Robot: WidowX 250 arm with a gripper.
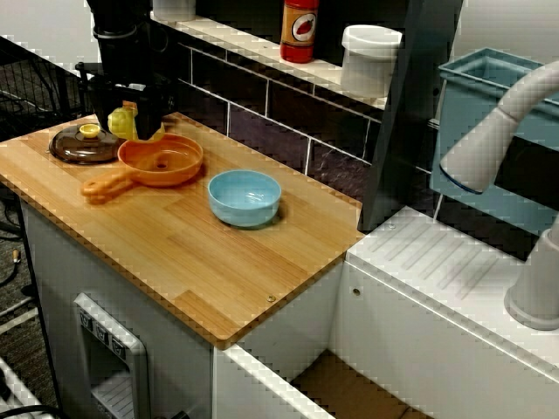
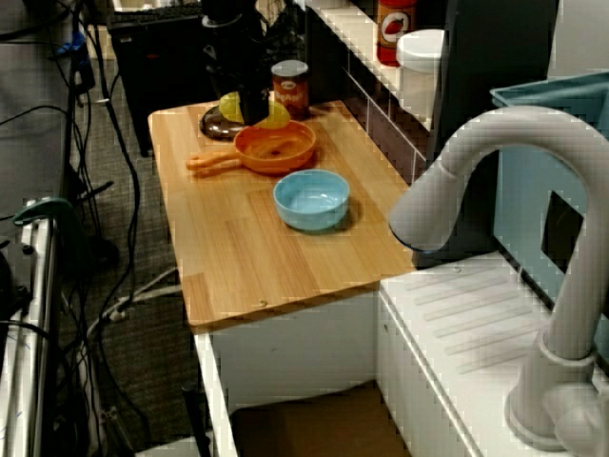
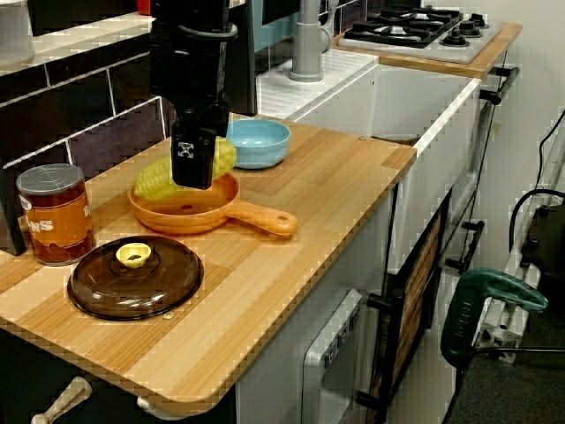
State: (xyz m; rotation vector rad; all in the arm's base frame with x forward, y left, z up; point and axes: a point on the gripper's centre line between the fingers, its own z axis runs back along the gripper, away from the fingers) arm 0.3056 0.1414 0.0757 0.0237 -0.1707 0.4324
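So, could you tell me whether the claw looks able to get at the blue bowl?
Probably: nothing stands between claw and blue bowl, though the claw seems shut on the corn.

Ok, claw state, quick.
The claw is closed on the yellow corn cob, just above the orange pan.

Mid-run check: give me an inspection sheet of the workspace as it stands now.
Surface: wooden counter, bearing pan, lid, can and bowl.
Job's things: corn at the orange pan, over its rim; contact cannot be told.
Clutter: brown lid and can on one side of the pan, blue bowl on the other.
Grippers: gripper closed on the corn.
Cables: cables on the floor beside the counter.
Surroundings: faucet, stove, red bottle on the shelf, green drill.
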